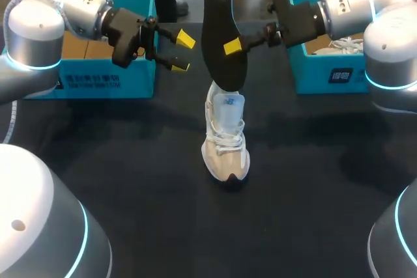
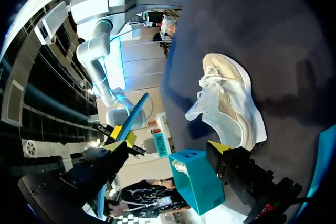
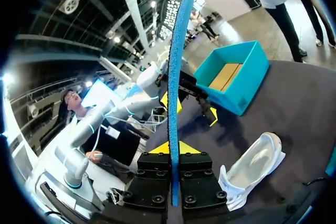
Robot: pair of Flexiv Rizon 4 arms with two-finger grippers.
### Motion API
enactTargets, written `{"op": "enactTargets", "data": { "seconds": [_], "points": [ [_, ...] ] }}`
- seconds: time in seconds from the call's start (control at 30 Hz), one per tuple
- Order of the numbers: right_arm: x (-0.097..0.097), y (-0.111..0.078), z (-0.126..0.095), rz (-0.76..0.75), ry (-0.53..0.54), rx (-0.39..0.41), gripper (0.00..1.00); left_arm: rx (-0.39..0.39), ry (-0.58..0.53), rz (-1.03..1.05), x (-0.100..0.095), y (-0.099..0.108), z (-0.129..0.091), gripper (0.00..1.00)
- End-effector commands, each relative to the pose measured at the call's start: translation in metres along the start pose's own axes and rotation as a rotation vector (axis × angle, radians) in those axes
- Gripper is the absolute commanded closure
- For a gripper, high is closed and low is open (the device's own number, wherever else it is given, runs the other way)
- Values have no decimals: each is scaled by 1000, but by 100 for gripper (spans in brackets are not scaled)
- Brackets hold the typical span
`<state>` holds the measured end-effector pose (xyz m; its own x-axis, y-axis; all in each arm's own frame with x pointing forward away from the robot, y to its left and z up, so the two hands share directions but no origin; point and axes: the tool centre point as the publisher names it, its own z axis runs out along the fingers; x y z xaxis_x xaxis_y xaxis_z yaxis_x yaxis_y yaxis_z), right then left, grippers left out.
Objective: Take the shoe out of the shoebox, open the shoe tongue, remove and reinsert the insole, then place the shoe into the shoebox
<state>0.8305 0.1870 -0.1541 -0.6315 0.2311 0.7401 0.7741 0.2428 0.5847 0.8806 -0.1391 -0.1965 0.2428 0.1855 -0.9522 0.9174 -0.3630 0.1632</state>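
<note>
**A:** What's out there, biggest first?

**B:** A dark surface (image 1: 130,187) with two teal boxes at its far edge. The left shoebox (image 1: 98,84) is on one side. The right shoebox (image 1: 319,75) is on the other, with a second sneaker (image 1: 345,45) lying in it. The shoe (image 1: 226,144) stands on its sole mid-surface, well apart from both boxes, toe toward the head camera. It's a cream-white lace-up, and its tongue (image 1: 229,107) is lifted so the mouth gapes.

**A:** And the insole?

**B:** The insole (image 1: 218,30) is out of the shoe and upright in the air, its lower end just above the opening. The top face is black with a white logo. The edge looks blue from the right wrist.

**A:** Who's got it?

**B:** The right tool (image 1: 228,46) is clenched on it about mid-length, one yellow tip on each face. The left tool (image 1: 183,53) is released, fingers spread, hanging just beside the insole without touching it.

**A:** How will it handle?

**B:** I'd judge it light, thin and floppy. Pushed from a grip that high, it may buckle rather than slide in. A lower hold, nearer the end going in, should feed it better. The shoe looks soft and light too, so it could skid or tip. The free tool might steady it at the heel collar.
</note>
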Motion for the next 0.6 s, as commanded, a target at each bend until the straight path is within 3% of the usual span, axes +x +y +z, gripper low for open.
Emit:
{"op": "enactTargets", "data": {
  "seconds": [0.03,0.6],
  "points": [
    [0,1,1,1,-3,3,100,2,2,1,0,0,0,0],
    [-4,7,-1,-17,-6,13,100,2,2,1,0,0,0,0]
  ]
}}
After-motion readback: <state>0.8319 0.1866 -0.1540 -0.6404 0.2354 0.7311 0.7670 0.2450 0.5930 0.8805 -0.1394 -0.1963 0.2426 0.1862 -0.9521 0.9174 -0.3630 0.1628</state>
